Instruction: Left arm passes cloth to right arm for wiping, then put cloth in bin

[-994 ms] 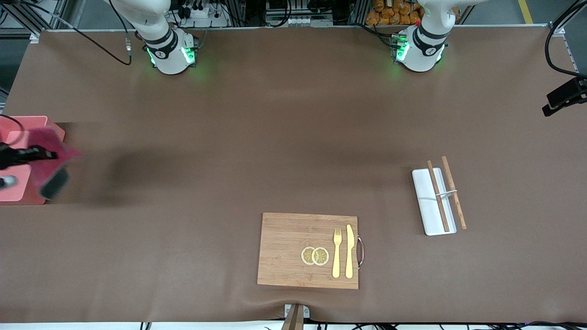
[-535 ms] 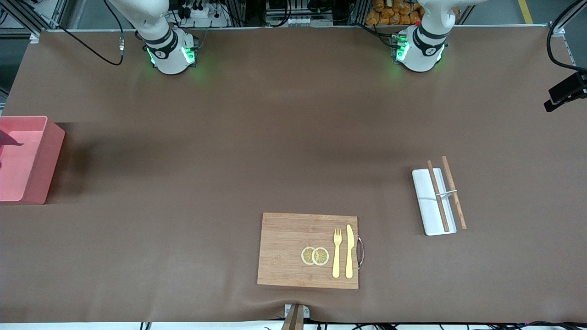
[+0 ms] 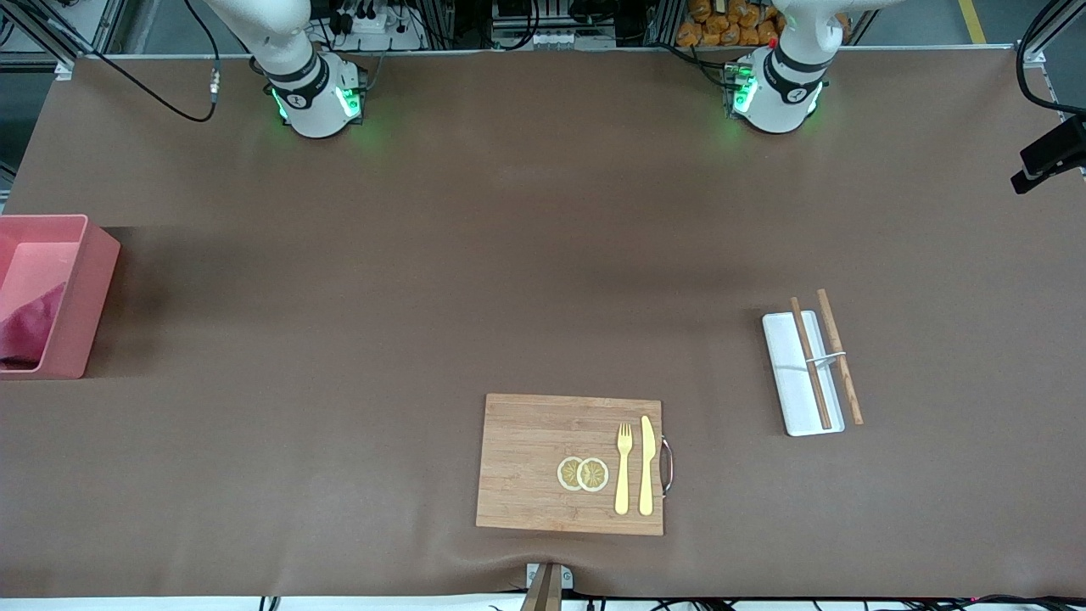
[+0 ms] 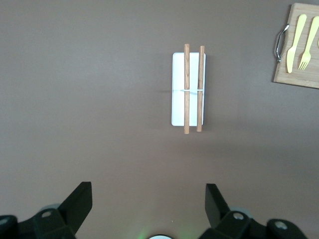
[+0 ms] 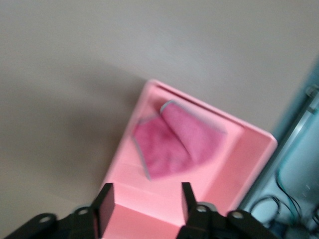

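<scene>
While the cloth (image 5: 175,145) lies crumpled in the bin (image 5: 249,149), I see no clear long axis. My right gripper (image 5: 147,201) hangs above, fingers parted and empty; my left gripper (image 4: 149,204) waits wide open, empty.

One cloth (image 3: 25,327), one bin (image 3: 81,297), two chopsticks (image 3: 810,365) (wooden), one fork (image 3: 624,471).

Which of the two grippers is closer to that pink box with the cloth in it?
The right gripper: it is open just above the bin, where the cloth lies. The left gripper is open over the white tray at the table's left-arm end.

Even overhead light, right wrist view blurry.
</scene>
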{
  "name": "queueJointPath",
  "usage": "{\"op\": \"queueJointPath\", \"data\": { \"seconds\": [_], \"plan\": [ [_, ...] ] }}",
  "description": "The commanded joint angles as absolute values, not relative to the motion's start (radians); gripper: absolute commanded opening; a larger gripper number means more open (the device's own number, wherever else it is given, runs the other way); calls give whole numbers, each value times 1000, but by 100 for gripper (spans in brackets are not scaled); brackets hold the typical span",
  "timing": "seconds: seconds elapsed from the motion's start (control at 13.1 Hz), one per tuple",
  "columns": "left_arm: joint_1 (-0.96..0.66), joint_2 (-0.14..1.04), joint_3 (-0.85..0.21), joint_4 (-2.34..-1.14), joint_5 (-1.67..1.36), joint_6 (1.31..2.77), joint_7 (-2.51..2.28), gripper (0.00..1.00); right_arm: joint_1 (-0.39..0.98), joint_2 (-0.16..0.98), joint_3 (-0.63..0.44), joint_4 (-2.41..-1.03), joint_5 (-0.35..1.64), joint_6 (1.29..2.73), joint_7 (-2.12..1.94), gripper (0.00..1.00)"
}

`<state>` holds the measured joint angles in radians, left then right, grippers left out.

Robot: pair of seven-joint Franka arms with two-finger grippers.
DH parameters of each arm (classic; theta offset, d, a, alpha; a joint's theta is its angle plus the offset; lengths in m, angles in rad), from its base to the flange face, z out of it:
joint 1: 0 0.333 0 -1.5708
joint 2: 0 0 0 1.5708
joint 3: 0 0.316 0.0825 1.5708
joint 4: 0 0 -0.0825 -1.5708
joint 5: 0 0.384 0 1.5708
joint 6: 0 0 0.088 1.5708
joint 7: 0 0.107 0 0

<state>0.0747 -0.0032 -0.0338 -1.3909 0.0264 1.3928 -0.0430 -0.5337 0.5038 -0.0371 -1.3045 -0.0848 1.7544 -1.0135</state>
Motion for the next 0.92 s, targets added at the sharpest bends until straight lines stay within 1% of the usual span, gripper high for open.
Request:
{"op": "queueJointPath", "data": {
  "seconds": [0.0,0.08,0.23,0.54,0.76,0.84],
  "plan": [
    [77,-40,-31,-1411,32,1376,-28,100,-381,451,-40,-1298,-46,1633,-862,100],
    [77,-40,-29,-1411,32,1374,-28,100,-321,430,-40,-1299,-48,1588,-771,100],
    [77,-40,-31,-1411,32,1362,-28,100,-259,405,-37,-1301,-45,1542,-680,100],
    [74,-40,-35,-1407,31,1364,-28,100,-74,333,-37,-1319,-34,1488,-344,100],
    [75,-41,-35,-1411,31,1355,-28,100,-19,241,-37,-1365,-28,1424,-165,100],
    [75,-46,-34,-1410,32,1353,-26,100,-18,198,-37,-1406,-11,1402,-135,100]
  ]
}}
